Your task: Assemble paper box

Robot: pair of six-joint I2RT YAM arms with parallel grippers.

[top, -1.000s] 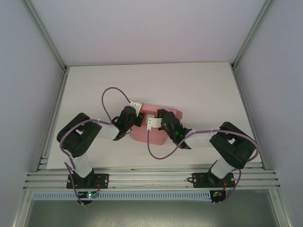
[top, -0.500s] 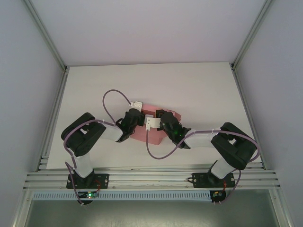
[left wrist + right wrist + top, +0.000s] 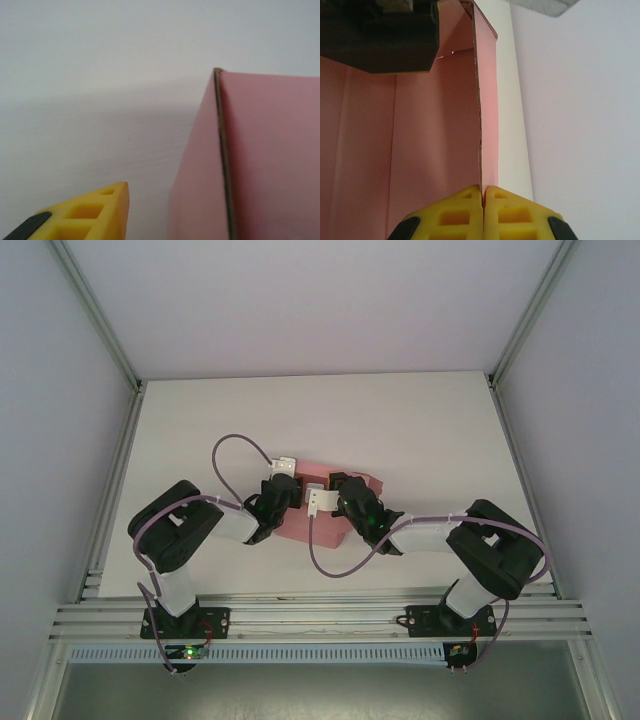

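1. The paper box (image 3: 435, 150) is plain pink with no print; its cut edge (image 3: 222, 150) shows as a thin brown line.
2. The tabletop (image 3: 400, 420) is plain white.
3. The right tool (image 3: 483, 207) has yellow fingertips (image 3: 507, 212) with black patches at the outer sides.
4. The one finger (image 3: 85, 215) seen of the left tool (image 3: 285, 485) is yellow too, with a black patch.
5. The arms (image 3: 490, 550) are black and white, and their cables (image 3: 235, 440) are pale purple.
6. The rails (image 3: 300, 618) are silver-grey.

We look down into a robotics lab test cell: a bare white table (image 3: 400, 420) boxed in by plain pale panels (image 3: 50, 490) and aluminium extrusion posts (image 3: 95, 315), a left arm (image 3: 180, 530) and a right arm (image 3: 495, 545) bolted to slotted rails (image 3: 320, 618) along its near edge, purple cables (image 3: 232, 437) looping free.
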